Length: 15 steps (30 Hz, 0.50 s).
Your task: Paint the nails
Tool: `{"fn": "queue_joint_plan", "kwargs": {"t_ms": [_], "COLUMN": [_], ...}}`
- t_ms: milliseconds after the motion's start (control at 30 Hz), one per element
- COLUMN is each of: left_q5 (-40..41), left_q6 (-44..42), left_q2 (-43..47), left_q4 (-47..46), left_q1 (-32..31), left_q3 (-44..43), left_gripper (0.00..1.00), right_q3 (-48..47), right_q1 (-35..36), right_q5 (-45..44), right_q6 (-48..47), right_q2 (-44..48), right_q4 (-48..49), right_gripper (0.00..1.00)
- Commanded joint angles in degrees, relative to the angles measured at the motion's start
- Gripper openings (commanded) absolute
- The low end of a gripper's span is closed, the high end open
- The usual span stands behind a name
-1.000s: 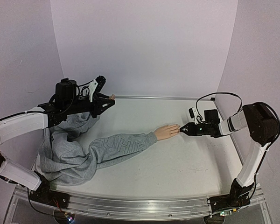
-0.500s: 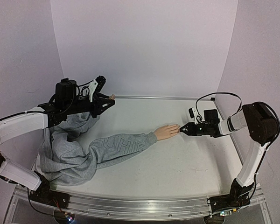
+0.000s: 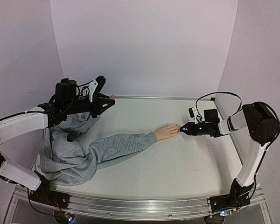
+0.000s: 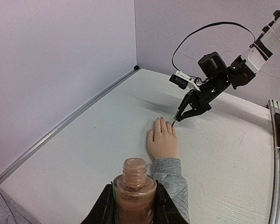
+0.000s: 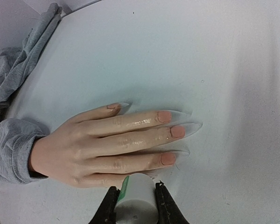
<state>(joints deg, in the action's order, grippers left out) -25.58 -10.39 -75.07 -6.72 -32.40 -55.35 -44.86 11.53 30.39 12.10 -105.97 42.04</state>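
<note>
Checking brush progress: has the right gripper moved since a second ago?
No. The right gripper stays at the hand's fingertips, unchanged against the rail.

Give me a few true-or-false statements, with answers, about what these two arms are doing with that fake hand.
1. The left gripper is shut on an open bottle of brownish polish. True.
2. The fake hand lies palm up on the table. False: it lies palm down, with the nails facing up.
3. The right gripper is empty. False: it is shut on a white handle, close beside the fingers.
4. The hand comes out of a grey sleeve. True.
</note>
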Motion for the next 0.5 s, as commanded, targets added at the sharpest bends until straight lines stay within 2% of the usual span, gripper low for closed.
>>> {"fn": "queue_joint_plan", "kwargs": {"t_ms": [0,467], "left_q5": [-0.92,-0.76], "left_q6": [0.47,0.33], "left_q2": [1.11,1.31], "left_q4": [-3.48,-3.53], "left_q1": [0.3,0.33], "left_q3": [-0.98,-0.85], "left_gripper": [0.0,0.0], "right_q3": [-2.1,-2.05], "right_q1": [-0.19,-0.19], "right_q5": [0.38,-0.36], "right_q6": [0.55,0.64], "right_q2": [-0.99,-0.99], "right_q4": [-0.16,-1.0], "right_gripper": [0.0,0.0]}}
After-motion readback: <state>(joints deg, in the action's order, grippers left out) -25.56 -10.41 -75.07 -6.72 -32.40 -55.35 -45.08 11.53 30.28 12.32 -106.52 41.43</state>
